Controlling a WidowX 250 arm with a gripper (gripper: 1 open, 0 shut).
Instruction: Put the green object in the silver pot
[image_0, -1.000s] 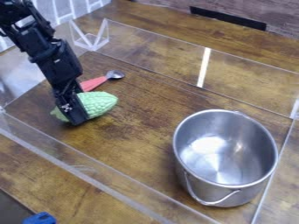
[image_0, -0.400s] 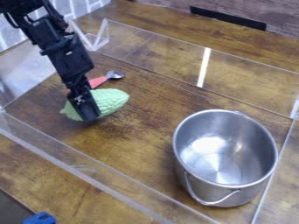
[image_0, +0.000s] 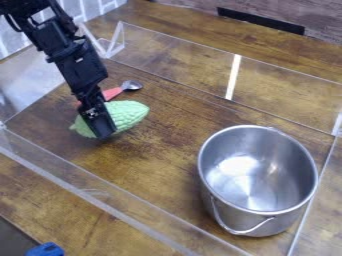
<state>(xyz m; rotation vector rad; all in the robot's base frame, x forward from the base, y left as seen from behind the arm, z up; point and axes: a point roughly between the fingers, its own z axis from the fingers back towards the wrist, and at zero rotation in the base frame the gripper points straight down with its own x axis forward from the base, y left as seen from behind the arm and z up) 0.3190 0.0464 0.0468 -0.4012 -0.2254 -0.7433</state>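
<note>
Part of the green object (image_0: 123, 117) hidden behind the jaws (image_0: 96, 119).

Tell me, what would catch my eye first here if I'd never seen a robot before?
Probably the shiny silver pot at the right, the largest object on the wooden table. Next comes the black robot gripper, reaching in from the upper left to the light-green ridged object. Just behind that lies a spoon with a red handle.

No readable text, labels, numbers or signs show anywhere.
</note>
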